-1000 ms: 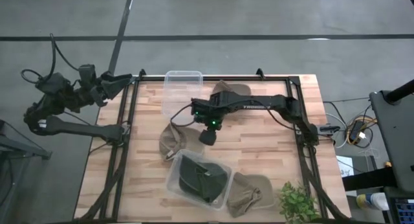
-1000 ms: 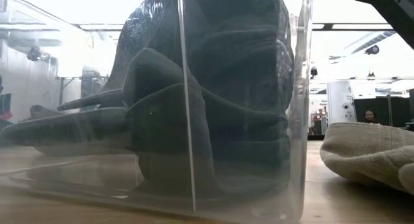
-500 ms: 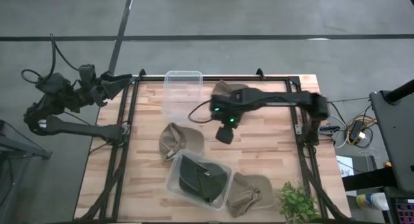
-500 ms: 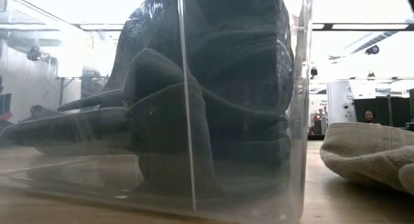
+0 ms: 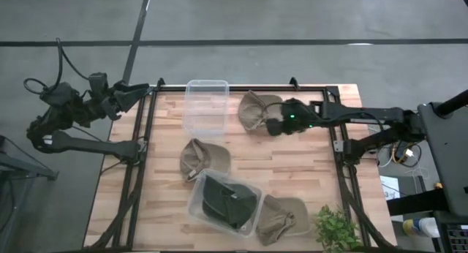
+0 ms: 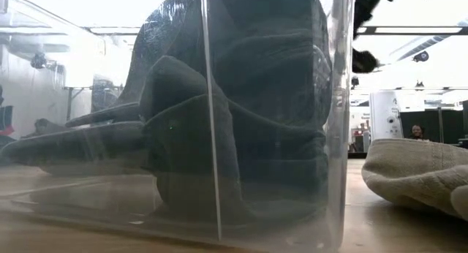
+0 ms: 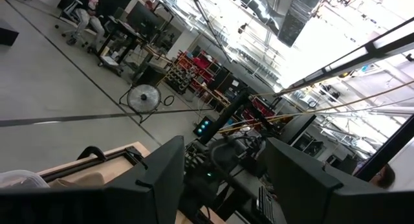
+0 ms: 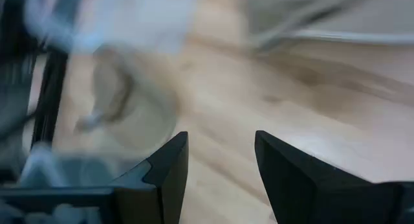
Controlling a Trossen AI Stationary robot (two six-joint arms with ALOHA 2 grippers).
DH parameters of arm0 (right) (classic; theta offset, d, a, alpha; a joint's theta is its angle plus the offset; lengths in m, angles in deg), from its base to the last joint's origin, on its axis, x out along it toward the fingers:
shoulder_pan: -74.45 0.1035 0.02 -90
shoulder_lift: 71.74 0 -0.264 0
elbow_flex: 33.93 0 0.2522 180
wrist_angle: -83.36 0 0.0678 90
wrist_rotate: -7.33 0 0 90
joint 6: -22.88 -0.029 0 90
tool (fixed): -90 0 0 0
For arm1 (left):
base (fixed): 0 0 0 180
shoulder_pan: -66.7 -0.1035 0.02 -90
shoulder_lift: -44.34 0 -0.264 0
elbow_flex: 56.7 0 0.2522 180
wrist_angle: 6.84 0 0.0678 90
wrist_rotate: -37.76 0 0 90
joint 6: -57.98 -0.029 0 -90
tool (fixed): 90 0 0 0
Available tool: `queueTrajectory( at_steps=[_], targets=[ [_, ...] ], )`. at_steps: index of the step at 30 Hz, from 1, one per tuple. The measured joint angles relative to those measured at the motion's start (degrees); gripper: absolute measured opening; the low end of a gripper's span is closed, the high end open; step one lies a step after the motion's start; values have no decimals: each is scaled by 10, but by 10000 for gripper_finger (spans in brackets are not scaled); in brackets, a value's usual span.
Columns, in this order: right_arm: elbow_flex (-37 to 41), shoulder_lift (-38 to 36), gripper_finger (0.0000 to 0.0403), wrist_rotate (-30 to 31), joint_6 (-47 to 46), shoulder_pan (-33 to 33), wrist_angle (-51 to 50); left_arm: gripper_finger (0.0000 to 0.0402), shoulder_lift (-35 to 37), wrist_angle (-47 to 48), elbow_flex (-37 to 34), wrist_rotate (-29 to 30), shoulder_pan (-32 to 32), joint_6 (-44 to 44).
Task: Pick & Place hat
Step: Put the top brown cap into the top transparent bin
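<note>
My right gripper [image 5: 273, 126] hangs over the far side of the table [image 5: 307, 172], beside a tan hat [image 5: 256, 110], fingers [image 8: 165, 166] apart and holding nothing. A dark hat [image 5: 223, 200] sits in the clear bin [image 5: 196, 202] near the front. My left gripper [image 5: 139, 88] waits off the table's left edge, fingers apart.

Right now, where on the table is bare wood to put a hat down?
Free: the wood left of the empty clear bin, and the right-middle area between the right pincer and the plant. Crowded: the near middle, around the filled bin and its neighbouring tan caps.
</note>
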Motion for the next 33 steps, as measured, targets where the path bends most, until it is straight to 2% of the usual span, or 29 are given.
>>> queueTrajectory(
  at_steps=[3, 7, 14, 19, 26, 33],
  targets=[
    [66, -41, 171, 13, -85, -18, 30, 208, 0, 0, 0, 1, 0, 0],
    [145, -76, 171, 17, -160, -37, 121, 208, 0, 0, 0, 5, 0, 1],
    [244, -81, 171, 81, -270, -70, 233, 208, 0, 0, 0, 16, 0, -1],
    [278, -79, 171, 142, -351, -75, 241, 208, 0, 0, 0, 17, 0, -1],
    [313, -59, 171, 158, -428, -78, 279, 208, 0, 0, 0, 25, 0, -8],
    [312, 21, 171, 175, -469, -78, 355, 208, 0, 0, 0, 31, 0, -12]
  ],
)
